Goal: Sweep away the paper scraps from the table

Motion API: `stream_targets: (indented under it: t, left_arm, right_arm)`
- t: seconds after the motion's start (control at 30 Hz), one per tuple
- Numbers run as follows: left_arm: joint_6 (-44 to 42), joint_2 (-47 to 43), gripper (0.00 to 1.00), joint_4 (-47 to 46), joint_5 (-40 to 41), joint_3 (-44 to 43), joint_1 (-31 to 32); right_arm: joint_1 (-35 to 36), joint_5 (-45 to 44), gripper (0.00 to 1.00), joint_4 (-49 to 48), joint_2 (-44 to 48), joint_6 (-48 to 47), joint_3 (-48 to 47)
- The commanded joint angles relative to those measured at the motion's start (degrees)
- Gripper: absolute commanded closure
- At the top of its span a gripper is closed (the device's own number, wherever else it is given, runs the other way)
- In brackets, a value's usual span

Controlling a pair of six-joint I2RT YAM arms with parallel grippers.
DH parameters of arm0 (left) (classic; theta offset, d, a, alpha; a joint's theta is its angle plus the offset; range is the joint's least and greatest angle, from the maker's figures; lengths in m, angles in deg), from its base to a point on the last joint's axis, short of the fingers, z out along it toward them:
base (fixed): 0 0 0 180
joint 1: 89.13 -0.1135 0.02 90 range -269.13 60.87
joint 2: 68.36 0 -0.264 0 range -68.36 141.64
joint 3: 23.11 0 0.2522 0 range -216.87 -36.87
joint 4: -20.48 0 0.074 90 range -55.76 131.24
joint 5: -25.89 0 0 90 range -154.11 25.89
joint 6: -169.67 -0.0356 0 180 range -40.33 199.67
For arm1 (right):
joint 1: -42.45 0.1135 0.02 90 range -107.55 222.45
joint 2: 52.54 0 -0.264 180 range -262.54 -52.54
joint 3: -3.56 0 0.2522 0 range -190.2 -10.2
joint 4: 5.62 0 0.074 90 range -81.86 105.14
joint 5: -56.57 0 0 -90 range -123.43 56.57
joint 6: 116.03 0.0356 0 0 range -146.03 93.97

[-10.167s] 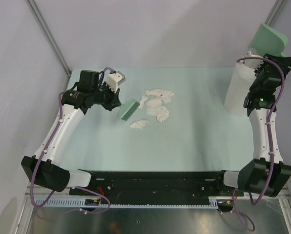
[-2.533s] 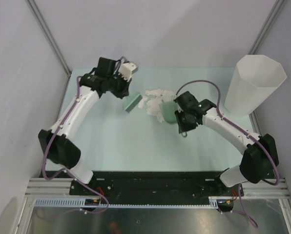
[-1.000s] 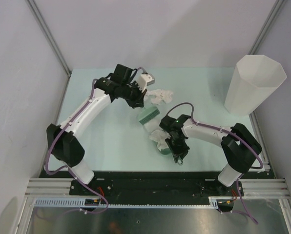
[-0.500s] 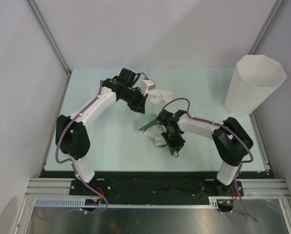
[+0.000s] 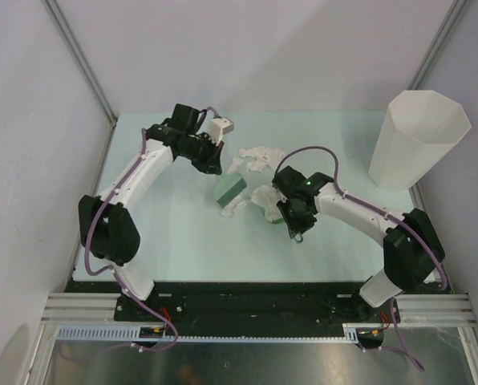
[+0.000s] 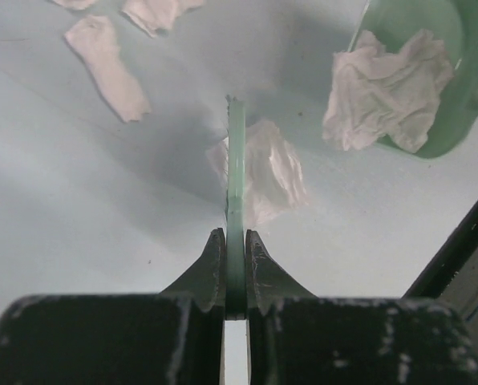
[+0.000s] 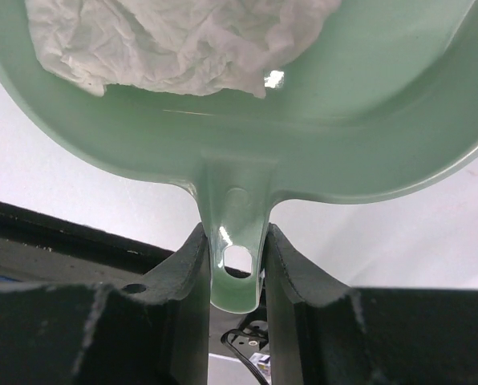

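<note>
Several paper scraps [image 5: 259,154] lie loose on the table [image 5: 159,233], on the far side of the brush and apart from the pan. One more scrap [image 6: 267,172] lies just beside the brush on the pan side. A crumpled wad [image 7: 167,40] is already sitting in the green dustpan [image 7: 359,136].

The left hand [image 6: 235,241] is clamped narrow on the thin green brush [image 6: 236,160], which stands on edge over the table. The right hand [image 7: 236,241] is pinched tight on the dustpan's handle, with the pan's mouth turned toward the brush.

From where I stand, the job in hand looks like drawing the loaded pan away from the brush, to carry it to the bin. The near scrap will then want a low, slow stroke with the bristles kept down on the table and aimed straight at the mouth. Paper this light will skip sideways if it is flicked.

For that the pan will need its lip flat on the table, or the scrap will slide underneath; I cannot tell whether it is touching. It should also stay level enough that the wad inside does not tumble out.

After that, the brush would have to go round behind the far cluster and draw it in. The tall white bin [image 5: 419,136] stands well apart at the far right corner.
</note>
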Motion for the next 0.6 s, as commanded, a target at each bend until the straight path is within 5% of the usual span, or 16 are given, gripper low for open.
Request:
stream_targets:
  t: [0.0, 0.27, 0.57]
  left_arm:
    - [0.6, -6.4, 1.0, 0.1, -0.6, -3.0, -0.8]
    - [-1.1, -10.2, 1.0, 0.1, 5.8, -0.5, -2.0]
    - [-1.3, -13.6, 1.0, 0.1, 6.5, 3.1, -2.2]
  right_arm:
    - [-0.9, -0.5, 1.0, 1.9, 3.2, -1.1, -2.1]
    - [-12.0, -7.0, 1.0, 12.7, 4.7, -3.7, -18.5]
    - [-32.6, -12.6, 1.0, 25.0, -8.0, -12.3, -56.3]
